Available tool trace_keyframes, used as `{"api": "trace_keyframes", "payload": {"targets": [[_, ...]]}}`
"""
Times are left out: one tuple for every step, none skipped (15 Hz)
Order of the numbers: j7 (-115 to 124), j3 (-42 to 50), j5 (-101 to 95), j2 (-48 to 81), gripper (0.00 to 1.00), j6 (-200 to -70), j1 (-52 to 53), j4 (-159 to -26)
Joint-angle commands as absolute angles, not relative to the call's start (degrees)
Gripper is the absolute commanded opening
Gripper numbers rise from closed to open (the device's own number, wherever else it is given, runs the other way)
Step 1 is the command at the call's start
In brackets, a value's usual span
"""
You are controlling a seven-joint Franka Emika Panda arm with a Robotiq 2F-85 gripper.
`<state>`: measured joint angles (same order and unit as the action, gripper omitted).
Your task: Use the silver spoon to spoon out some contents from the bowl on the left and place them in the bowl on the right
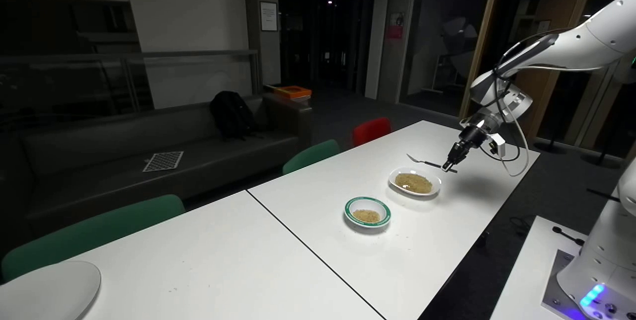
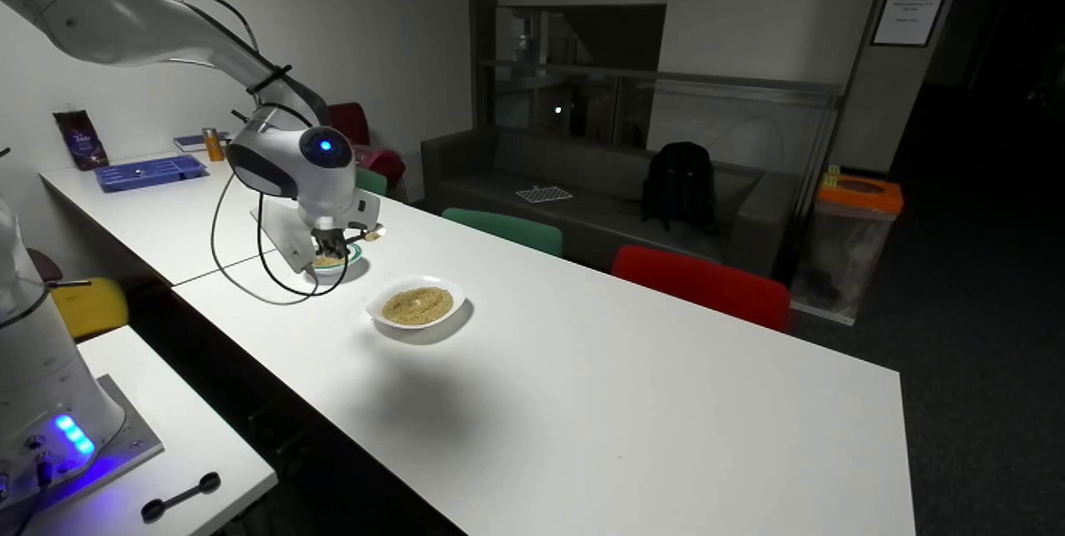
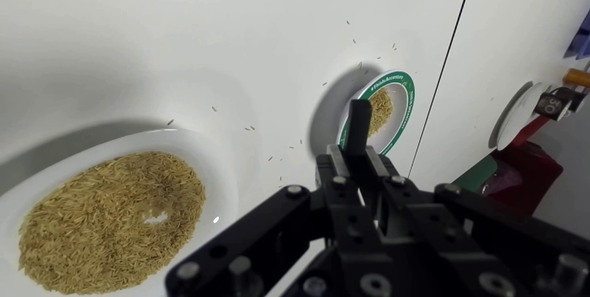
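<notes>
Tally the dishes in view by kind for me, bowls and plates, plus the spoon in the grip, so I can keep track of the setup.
Bowls: 2 (white oval bowl, green-rimmed bowl)
Plates: 1 (white plate)
Spoons in the grip: 1 (spoon, held by the gripper)
Total: 4

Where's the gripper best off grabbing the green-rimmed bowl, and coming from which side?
Probably pinch the green-rimmed bowl by its flared rim, from above, since it stands upright with grains low inside; choose the side away from the oval bowl. The gripper must put down the spoon first.
</notes>
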<state>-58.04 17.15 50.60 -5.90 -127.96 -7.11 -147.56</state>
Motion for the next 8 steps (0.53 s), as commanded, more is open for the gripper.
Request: {"api": "trace_keyframes", "payload": {"targets": [[-60.54, 16.84, 52.18, -4.33, 0.03, -124.78, -9.27, -145.31], [-60.63, 16.88, 52.27, -4.12, 0.03, -124.51, -9.49, -145.09], [-60.68, 16.88, 52.31, -3.91, 0.03, -124.35, -9.67, -144.89], [-60.81, 16.92, 52.40, -3.77, 0.03, -124.14, -9.85, -144.72], [-60.79, 16.92, 52.38, -3.66, 0.03, -123.92, -10.04, -144.53], [-60.83, 16.94, 52.41, -3.57, 0.03, -123.52, -10.24, -144.32], [-60.85, 16.97, 52.45, -3.52, 0.03, -123.11, -10.43, -144.10], [-60.88, 17.00, 52.45, -3.43, 0.03, -122.66, -10.63, -143.86]]}}
